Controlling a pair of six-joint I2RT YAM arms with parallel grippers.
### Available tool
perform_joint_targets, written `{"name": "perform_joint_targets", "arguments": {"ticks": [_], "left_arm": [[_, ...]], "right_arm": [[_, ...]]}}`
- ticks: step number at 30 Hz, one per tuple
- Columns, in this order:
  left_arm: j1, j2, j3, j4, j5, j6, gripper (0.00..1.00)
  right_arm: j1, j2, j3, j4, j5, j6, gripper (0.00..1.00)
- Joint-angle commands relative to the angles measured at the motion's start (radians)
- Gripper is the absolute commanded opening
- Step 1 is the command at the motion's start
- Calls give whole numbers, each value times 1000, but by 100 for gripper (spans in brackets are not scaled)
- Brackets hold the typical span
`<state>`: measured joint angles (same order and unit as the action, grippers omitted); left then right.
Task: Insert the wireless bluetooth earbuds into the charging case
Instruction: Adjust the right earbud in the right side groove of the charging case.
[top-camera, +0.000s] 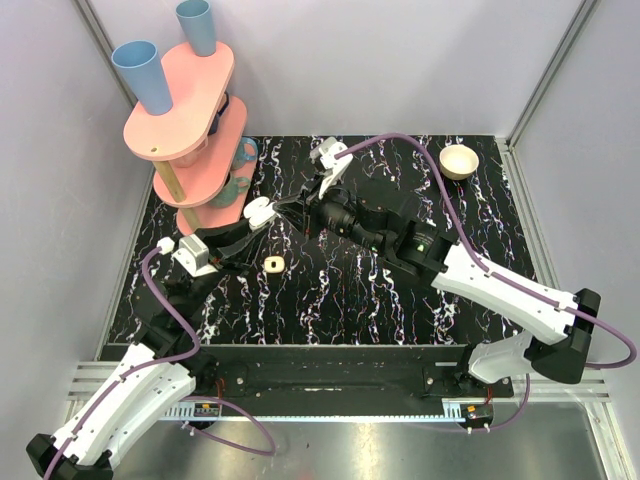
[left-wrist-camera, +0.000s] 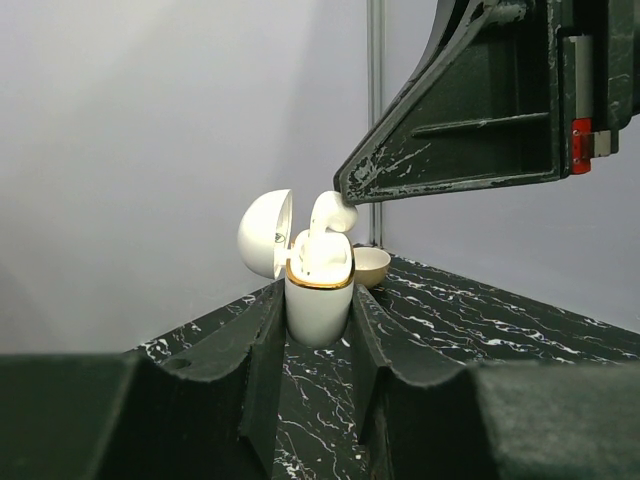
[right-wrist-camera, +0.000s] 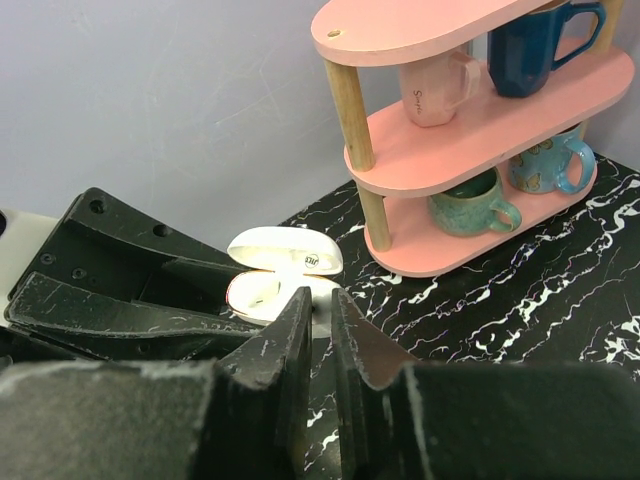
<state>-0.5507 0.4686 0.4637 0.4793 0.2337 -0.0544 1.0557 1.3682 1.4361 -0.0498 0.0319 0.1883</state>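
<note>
arms (top-camera: 510, 295): white shells, black joints | cables (top-camera: 400, 138): purple | tool fingers (left-wrist-camera: 470, 150): black, scuffed | right forearm: possibly a green light (top-camera: 422, 241)

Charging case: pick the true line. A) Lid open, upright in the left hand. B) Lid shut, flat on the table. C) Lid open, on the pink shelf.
A: in the left wrist view the charging case stands upright, clamped by the left hand, lid open.

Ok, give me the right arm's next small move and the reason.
Probably ease the right fingers down a little: the earbud under their closed tips is already partly in the open charging case, which the left fingers clamp upright.
</note>
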Motion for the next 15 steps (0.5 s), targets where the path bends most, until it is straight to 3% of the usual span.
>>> {"name": "perform_joint_targets", "arguments": {"ticks": [1, 15], "left_arm": [[-2, -7, 0, 58, 18, 2, 0], [-3, -5, 0, 56, 21, 1, 0]], "right_arm": [[7, 3, 29, 19, 14, -1, 20], [7, -52, -9, 65, 91, -33, 20]]}}
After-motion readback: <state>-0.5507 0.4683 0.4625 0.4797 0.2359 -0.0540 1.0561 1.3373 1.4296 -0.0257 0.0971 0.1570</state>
